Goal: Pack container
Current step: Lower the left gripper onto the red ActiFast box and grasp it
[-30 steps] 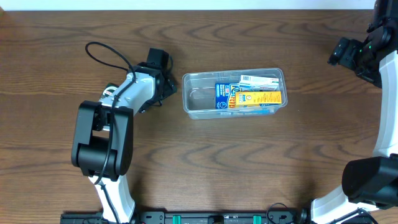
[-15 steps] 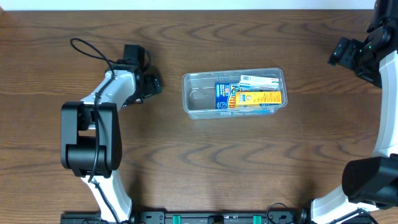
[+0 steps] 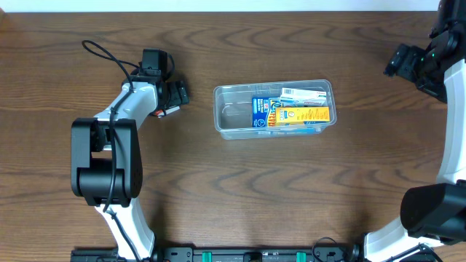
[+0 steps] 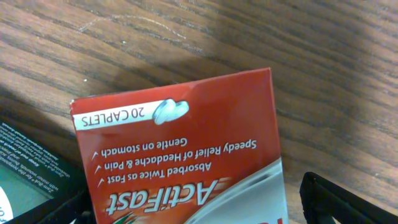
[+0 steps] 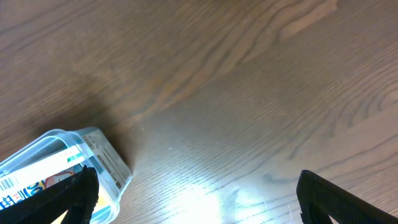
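The clear plastic container [image 3: 233, 116] sits at mid table; its corner also shows in the right wrist view [image 5: 93, 149]. A blue and yellow box [image 3: 291, 114] and a white box [image 3: 302, 93] lie in its right half. My left gripper [image 3: 173, 98] is left of the container, low over the table. In the left wrist view it [image 4: 193, 214] is open, with a red ActiFast box [image 4: 180, 149] between the jaws and a gap at the right finger [image 4: 348, 202]. The red box peeks out in the overhead view [image 3: 163, 112]. My right gripper [image 3: 406, 62] is open and empty at the far right [image 5: 199, 208].
A dark box with small print [image 4: 31, 168] lies against the red box's left side. The left arm's black cable [image 3: 109, 54] loops over the table behind it. The right arm's base [image 3: 437, 211] stands at the bottom edge, right of centre.
My left arm has swung left, away from the container, and settled. A bit of the red box now shows beneath its gripper. The right arm has not moved.
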Tool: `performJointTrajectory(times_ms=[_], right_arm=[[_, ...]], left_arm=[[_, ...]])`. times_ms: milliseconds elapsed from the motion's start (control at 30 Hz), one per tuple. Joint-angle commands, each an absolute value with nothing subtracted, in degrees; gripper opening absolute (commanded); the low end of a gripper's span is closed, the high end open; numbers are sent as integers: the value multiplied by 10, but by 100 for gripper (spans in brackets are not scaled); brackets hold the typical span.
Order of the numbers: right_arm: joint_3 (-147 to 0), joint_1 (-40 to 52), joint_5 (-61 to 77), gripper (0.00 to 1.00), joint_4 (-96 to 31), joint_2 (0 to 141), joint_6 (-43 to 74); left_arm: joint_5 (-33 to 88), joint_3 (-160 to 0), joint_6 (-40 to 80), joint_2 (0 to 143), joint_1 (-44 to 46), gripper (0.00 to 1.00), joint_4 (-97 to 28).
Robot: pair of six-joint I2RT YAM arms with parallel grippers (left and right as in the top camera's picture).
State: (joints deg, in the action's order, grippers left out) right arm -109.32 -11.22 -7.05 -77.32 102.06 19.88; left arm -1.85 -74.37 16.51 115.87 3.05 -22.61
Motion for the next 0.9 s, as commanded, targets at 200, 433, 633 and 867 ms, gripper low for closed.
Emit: performJointTrajectory(times_ms=[200, 433, 633, 867], right_arm=[[-1094, -117, -71, 99, -774, 1023, 197], [-1094, -117, -71, 99, -774, 1023, 197], [-1094, -117, -71, 99, -774, 1023, 197], [-1094, -117, -71, 99, -774, 1023, 197]], left_arm=[[-21, -743, 225, 1169, 30, 78, -236], [-19, -743, 232, 1169, 30, 77, -246], [-19, -744, 232, 1161, 30, 77, -266], [-19, -762, 195, 1101, 30, 77, -326]])
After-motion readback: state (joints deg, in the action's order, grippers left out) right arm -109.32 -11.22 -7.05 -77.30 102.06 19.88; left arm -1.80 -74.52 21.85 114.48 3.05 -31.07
